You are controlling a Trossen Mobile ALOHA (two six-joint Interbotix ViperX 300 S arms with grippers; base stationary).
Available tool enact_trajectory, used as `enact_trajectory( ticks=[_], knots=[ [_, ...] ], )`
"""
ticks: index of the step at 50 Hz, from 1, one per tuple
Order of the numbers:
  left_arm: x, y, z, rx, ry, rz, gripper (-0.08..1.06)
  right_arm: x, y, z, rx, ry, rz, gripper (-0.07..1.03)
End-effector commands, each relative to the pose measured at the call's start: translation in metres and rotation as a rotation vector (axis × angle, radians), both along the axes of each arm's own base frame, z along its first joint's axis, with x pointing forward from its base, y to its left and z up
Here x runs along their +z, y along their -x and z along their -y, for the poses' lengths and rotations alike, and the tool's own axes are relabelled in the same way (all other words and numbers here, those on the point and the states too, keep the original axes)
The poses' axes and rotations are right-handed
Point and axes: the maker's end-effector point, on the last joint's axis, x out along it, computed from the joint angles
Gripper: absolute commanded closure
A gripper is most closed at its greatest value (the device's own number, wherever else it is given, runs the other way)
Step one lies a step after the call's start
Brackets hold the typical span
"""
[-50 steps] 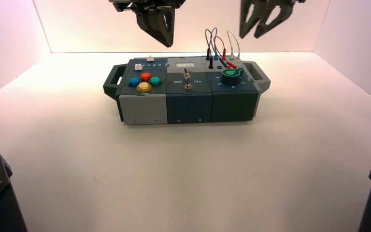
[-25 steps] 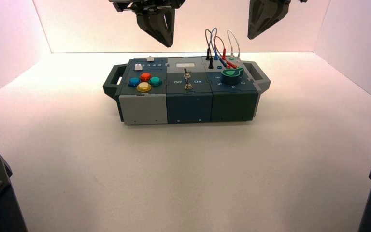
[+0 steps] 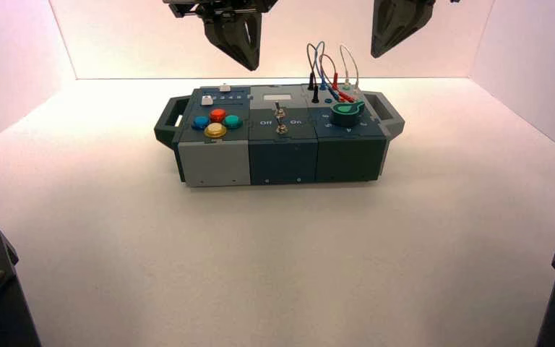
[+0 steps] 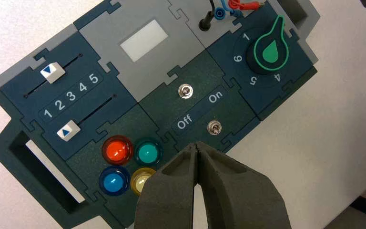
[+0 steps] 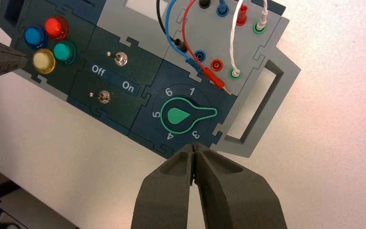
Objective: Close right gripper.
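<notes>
My right gripper hangs high above the box's right end, shut and empty, fingertips touching. In the right wrist view its tips meet just off the green knob, whose pointer lies between 1 and 3. My left gripper hangs high above the box's left half, shut and empty; in the left wrist view its tips meet beside the teal button.
The box carries red, blue, teal and yellow buttons, two sliders, toggle switches between "Off" and "On", plugged wires, and handles at both ends. White walls surround the table.
One second ago my right gripper's fingers were spread open; they have come together and are now shut. The left gripper and box have not moved.
</notes>
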Motion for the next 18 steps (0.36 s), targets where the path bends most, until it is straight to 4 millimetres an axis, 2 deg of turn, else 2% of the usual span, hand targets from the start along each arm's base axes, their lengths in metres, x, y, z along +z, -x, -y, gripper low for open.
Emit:
enact_trajectory(
  ticks=[1,18],
  knots=[
    [0.0141,-0.0054,0.0044,-0.005,0.023,0.037,1.01,0.0201,-0.0072,-0.0024,0.006,-0.017,0.059,0.98],
    [0.0128,-0.0052,0.0043,-0.005,0.021,0.033,1.01,0.0191,-0.0078,-0.0014,0.008,-0.01,0.062,0.98]
  ],
)
